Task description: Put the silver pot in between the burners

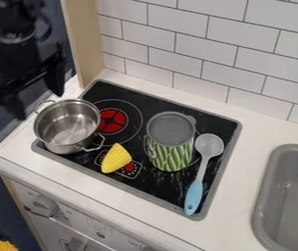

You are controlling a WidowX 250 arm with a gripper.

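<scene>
- At ten o'clock on the black cooktop (155,193), the silver pot (67,126), upright and uncovered, overhanging the cooktop's edge onto the white counter (236,215); looped handles at ten and four o'clock on its rim.
- Just off the pot toward half past ten, the black gripper (39,104), pointing down, released: fingers spread apart, grasping nothing.
- Just beside the pot at three o'clock, a red-centered burner (111,121).
- Toward half past four from the pot, a yellow ridged piece (116,158), near the lower handle.
- Farther out, past three o'clock, a green-and-yellow patterned can (170,153) with a gray top.
- Beyond the can, a slotted spoon (194,195), pale head toward twelve o'clock, blue handle toward six.
- Well apart from the pot at four o'clock, a gray sink (263,206).
- Below at six o'clock, on the front panel, a knob (45,205).
- Behind, toward one o'clock, white wall tiles (178,32).
</scene>
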